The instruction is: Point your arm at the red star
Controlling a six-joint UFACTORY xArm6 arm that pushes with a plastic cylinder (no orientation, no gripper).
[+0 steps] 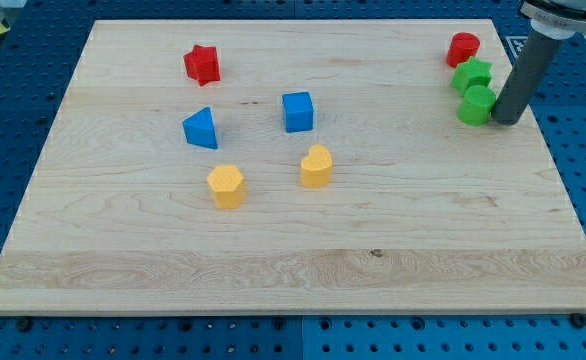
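The red star (pixel 202 64) lies near the view's top left of the wooden board (pixel 293 250). My tip (pixel 506 121) is at the far right of the board, touching or just beside the right side of a green round block (pixel 477 105). A green star-like block (pixel 471 75) sits just above that one, and a red round block (pixel 463 49) lies above it. The tip is far from the red star, across the board's width.
A blue triangular block (pixel 201 128) and a blue cube (pixel 297 111) lie in the middle left. A yellow hexagonal block (pixel 227 186) and a yellow heart-like block (pixel 316 166) lie below them. Blue perforated table surrounds the board.
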